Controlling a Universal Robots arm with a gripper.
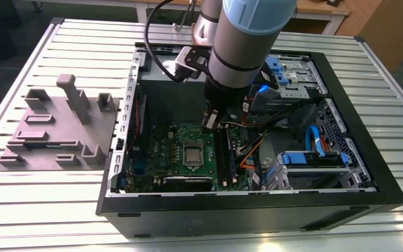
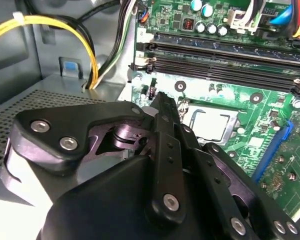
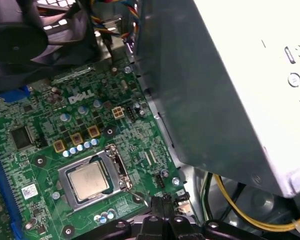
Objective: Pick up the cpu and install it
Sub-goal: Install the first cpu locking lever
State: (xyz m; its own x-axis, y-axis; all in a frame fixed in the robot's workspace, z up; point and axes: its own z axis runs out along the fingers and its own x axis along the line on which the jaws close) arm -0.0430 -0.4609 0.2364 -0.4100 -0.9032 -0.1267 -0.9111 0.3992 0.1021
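Observation:
The cpu [image 1: 192,153] lies flat in its socket on the green motherboard [image 1: 161,140], its silver top showing inside the metal socket frame. It also appears in both wrist views, cpu [image 3: 91,181] and cpu [image 2: 206,122]. My gripper [image 1: 211,119] hangs inside the open computer case, above the board and a short way off the socket toward the power-supply side. Its black fingertips [image 2: 162,102] are pressed together with nothing between them, and the gripper [image 3: 161,204] is not touching the cpu.
A grey power-supply box [image 3: 230,90] stands close beside the gripper. Long black memory slots [image 2: 220,55] run beside the socket. Yellow cables [image 2: 50,22] and a black fan [image 3: 30,40] are nearby. A grey fixture [image 1: 58,126] sits on the table at the exterior view's left.

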